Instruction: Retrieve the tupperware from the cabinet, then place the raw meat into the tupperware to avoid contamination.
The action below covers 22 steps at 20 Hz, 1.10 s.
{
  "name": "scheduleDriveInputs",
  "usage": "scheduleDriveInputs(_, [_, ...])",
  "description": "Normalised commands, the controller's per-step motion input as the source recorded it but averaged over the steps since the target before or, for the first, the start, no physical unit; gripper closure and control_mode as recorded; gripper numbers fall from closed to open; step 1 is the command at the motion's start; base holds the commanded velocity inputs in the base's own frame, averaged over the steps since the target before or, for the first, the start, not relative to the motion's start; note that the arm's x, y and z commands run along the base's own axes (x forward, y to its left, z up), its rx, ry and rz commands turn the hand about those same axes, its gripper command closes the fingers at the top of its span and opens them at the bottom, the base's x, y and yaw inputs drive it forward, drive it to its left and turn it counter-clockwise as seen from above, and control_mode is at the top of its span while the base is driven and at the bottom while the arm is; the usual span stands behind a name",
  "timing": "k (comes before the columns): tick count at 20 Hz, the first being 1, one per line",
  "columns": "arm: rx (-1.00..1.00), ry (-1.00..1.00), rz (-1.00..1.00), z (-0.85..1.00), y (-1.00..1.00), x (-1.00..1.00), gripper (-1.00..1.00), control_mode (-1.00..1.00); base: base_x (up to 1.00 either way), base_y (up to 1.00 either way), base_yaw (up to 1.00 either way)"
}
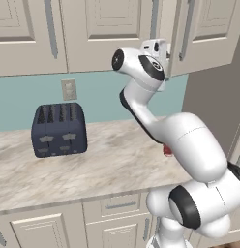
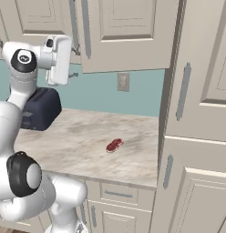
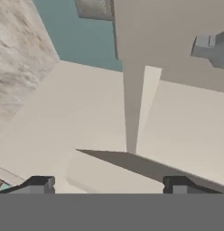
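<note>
My gripper [image 2: 74, 63] is raised to the lower edge of the beige cabinet [image 1: 107, 29], its jaws wide open with nothing between them. In the hand view the two fingertips [image 3: 39, 184] stand far apart below the cabinet doors' bottom edges, with a grey handle end [image 3: 211, 47] at the upper right. The door [image 1: 204, 34] right of the hand looks a little ajar. The raw meat [image 2: 114, 144], a small red chunk, lies on the marble counter [image 2: 78, 145]; the arm half hides the raw meat [image 1: 167, 151] in the left base view. The tupperware is out of view.
A dark blue toaster [image 1: 59, 130] stands at the counter's back left, under a wall outlet [image 1: 68, 89]. A tall beige unit [image 2: 197, 136] closes the counter on the right. Drawer fronts [image 1: 117, 206] run below the counter edge.
</note>
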Motion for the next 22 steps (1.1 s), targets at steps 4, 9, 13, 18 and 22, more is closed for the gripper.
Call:
scheduleDriveInputs(4, [0.00, 0.03, -0.09, -0.08, -0.83, -0.49, -1.00, -1.00, 0.00, 0.00, 0.00])
scheduleDriveInputs(9, [0.00, 0.02, -0.09, -0.13, -0.90, -0.44, -1.00, -1.00, 0.00, 0.00, 0.00])
scheduleDriveInputs(13, [-0.01, 0.02, -0.08, -0.17, -0.99, -0.37, -1.00, -1.00, 0.00, 0.00, 0.00])
scheduleDriveInputs(18, [-0.01, 0.04, -0.08, -0.17, -1.00, -0.32, -1.00, -1.00, 0.00, 0.00, 0.00])
scheduleDriveInputs(22, [-0.01, 0.05, -0.09, -0.18, -1.00, -0.27, -1.00, -1.00, 0.00, 0.00, 0.00])
